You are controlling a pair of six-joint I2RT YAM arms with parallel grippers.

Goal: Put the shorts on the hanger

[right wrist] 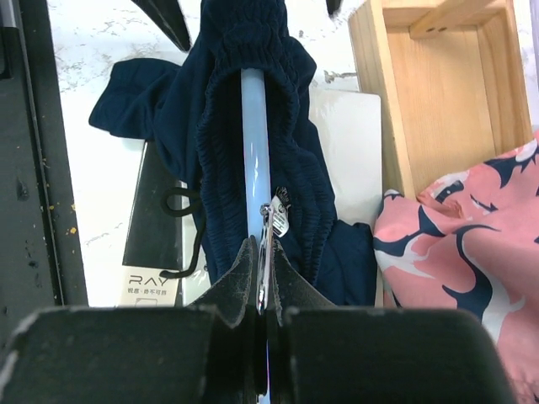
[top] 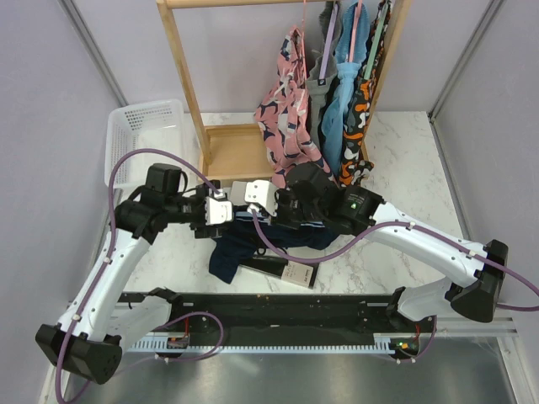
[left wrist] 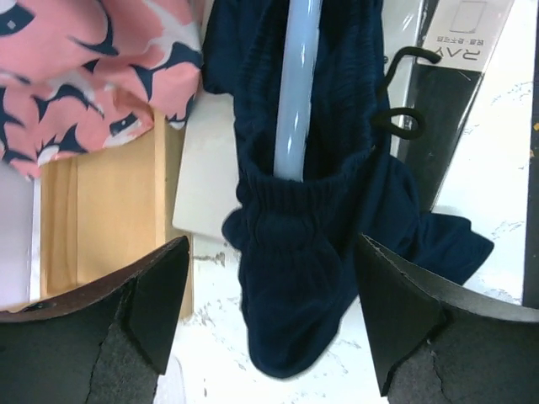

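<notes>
Right now the shorts hang on the hanger, its blue bar running inside the ribbed fold, between the two arms. The right gripper pinches the hanger's metal hook tight. The left gripper stands spread wide either side of the shorts' end, clear of the cloth. A black packet lies beneath, with the wooden rack base and a pink garment crowding beside.
</notes>
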